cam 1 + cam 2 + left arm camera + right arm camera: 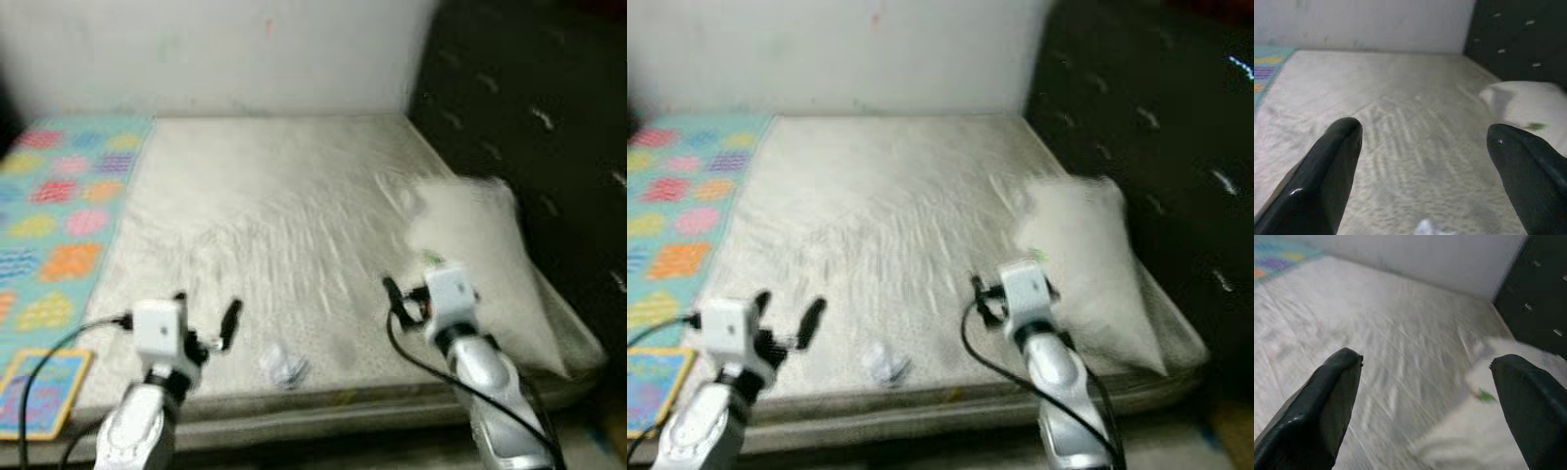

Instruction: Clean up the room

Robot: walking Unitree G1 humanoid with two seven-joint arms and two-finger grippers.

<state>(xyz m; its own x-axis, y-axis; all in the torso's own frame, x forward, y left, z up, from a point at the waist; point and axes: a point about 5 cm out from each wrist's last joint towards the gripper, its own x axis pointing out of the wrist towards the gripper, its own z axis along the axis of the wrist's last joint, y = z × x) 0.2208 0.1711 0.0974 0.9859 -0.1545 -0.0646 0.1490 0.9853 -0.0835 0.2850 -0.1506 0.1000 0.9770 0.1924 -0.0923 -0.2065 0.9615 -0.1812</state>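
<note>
You're facing a bare mattress (pixel 284 215) that fills the centre of the head view, w/ a pale wall (pixel 225 49) across the top and a dark tufted headboard (pixel 529 117) in the upper right. A coloured play mat (pixel 59 215) runs down the left edge, and a flat colourful book or card (pixel 39 392) lies at lower left.

Task's likely item: a small crumpled white wad (pixel 284 367), prob. tissue or wrapper, at bottom centre near the mattress's front edge. It's below and right of your left gripper (pixel 208 318), not touching. In the left wrist view it peeks in at the bottom edge (pixel 1429 228) between the two fingers (pixel 1327 171), but the gripper points level across the mattress towards the wall, not down at it.

Left gripper: spread wide, holding nothing. It hovers well up at lower left of frame, approx. above the mattress edge.

Right gripper (pixel 397 294): fingers wide apart in the wrist view, empty. It sits at lower right, pointing at a white pillow (pixel 480 264) that leans toward the headboard side. A small green speck (pixel 1486 395) lies on the pillow; can't tell what it is.

Judgement: you're at approach stage, nothing picked yet. The wad is light and soft, so point the left gripper down, lower it well and pinch gently; it could skid on the fabric. Frames are blurred, so fine detail is unsure.
</note>
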